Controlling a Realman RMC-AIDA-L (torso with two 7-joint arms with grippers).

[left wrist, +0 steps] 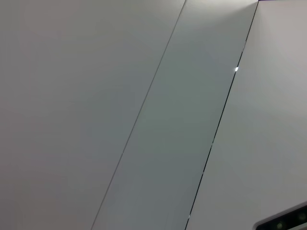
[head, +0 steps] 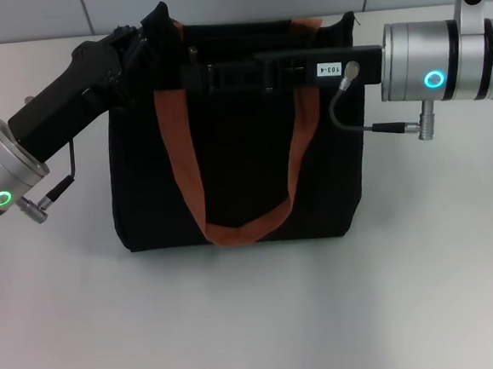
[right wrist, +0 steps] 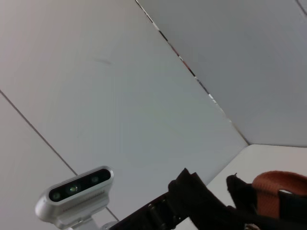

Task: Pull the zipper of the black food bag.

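The black food bag [head: 238, 185] stands upright on my white worktop [head: 257, 320] toward the far edge, its rust-orange handle [head: 228, 164] hanging down the near face. My left gripper [head: 151, 31] is at the bag's top left corner; those fingers are closed on the fabric. My right gripper [head: 208, 76] lies level along the bag's upper edge from the right, fingers hidden against the black. The zipper is too small to make out.
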